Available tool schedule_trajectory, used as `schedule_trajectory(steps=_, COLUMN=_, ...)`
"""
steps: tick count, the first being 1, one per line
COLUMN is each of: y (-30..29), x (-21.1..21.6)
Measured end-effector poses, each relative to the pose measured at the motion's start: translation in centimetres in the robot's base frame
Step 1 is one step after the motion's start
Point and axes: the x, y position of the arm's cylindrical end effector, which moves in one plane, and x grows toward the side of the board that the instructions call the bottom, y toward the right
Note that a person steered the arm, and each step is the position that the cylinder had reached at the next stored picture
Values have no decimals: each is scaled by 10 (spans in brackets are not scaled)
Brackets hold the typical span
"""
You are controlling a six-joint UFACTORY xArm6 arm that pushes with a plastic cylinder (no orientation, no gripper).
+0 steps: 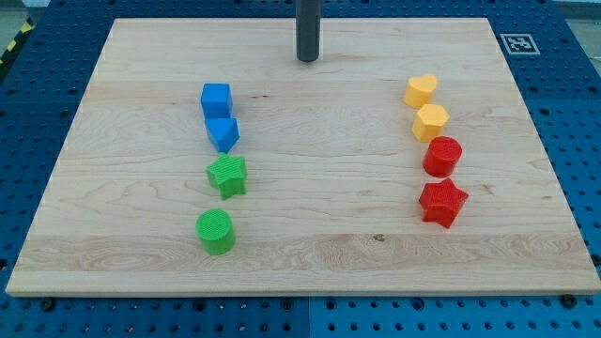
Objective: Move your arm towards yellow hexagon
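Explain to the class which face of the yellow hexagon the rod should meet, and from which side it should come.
No grip is possible, only contact. My tip sits at the view's top, left of both yellow blocks. Meet the yellow hexagon on its left face, coming from the view's upper left: the yellow heart guards its top, the red cylinder its bottom.

Only a short length of my rod (308, 28) shows: a straight, round, dark grey bar with a smooth, faintly glossy surface. My tip (308, 59) is cut flat, and no cables, screws or markings can be seen.
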Motion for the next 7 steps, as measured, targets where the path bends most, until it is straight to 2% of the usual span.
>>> schedule_trajectory(steps=3, y=17, x=1)
schedule_trajectory(steps=6, y=196, x=15)
schedule_trajectory(steps=7, y=217, x=53)
